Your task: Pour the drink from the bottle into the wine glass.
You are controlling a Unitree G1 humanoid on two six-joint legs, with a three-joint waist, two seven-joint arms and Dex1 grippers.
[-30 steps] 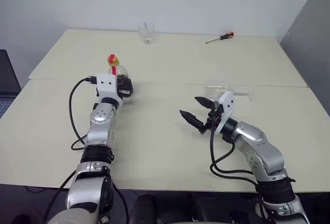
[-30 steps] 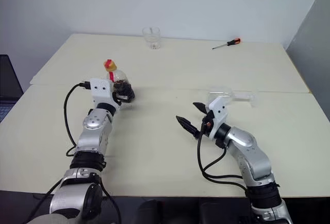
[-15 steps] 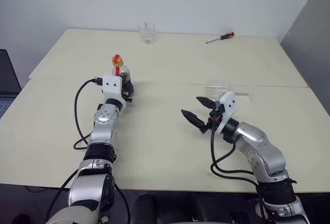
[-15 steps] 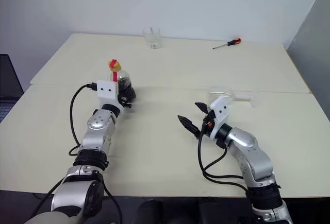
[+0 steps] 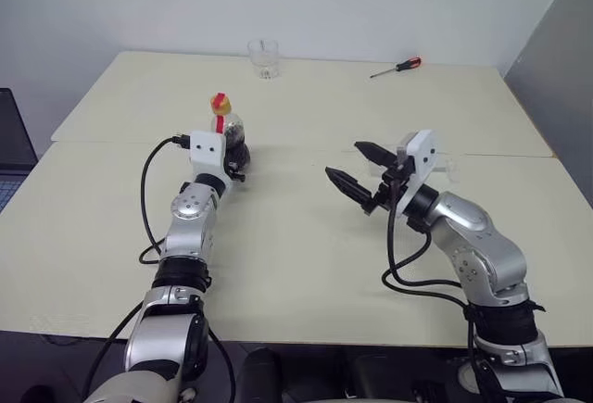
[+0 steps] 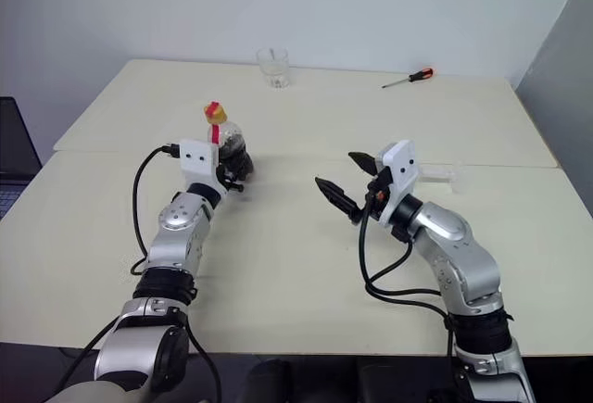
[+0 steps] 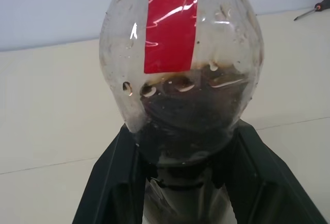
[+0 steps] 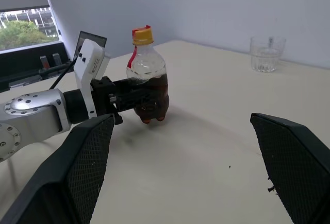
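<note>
The bottle (image 5: 227, 129) stands upright at the left middle of the table (image 5: 296, 264), with a yellow-and-red cap and a red label. The dark drink (image 7: 191, 118) fills its lower body. My left gripper (image 5: 234, 156) is shut on the bottle's lower body, one black finger (image 7: 111, 180) on each side. My right gripper (image 5: 346, 163) hovers open above the table's middle, to the right of the bottle, pointing at it. The wine glass (image 6: 441, 176) lies on its side behind my right wrist, mostly hidden.
A short clear tumbler (image 5: 263, 58) stands at the table's far edge. A red-handled screwdriver (image 5: 397, 68) lies at the far right. A seam crosses the table just behind the bottle. A dark laptop (image 5: 13, 148) sits off the left edge.
My left gripper closed on the bottle and nudged it slightly right. My right gripper rose, still open, and now covers most of the wine glass.
</note>
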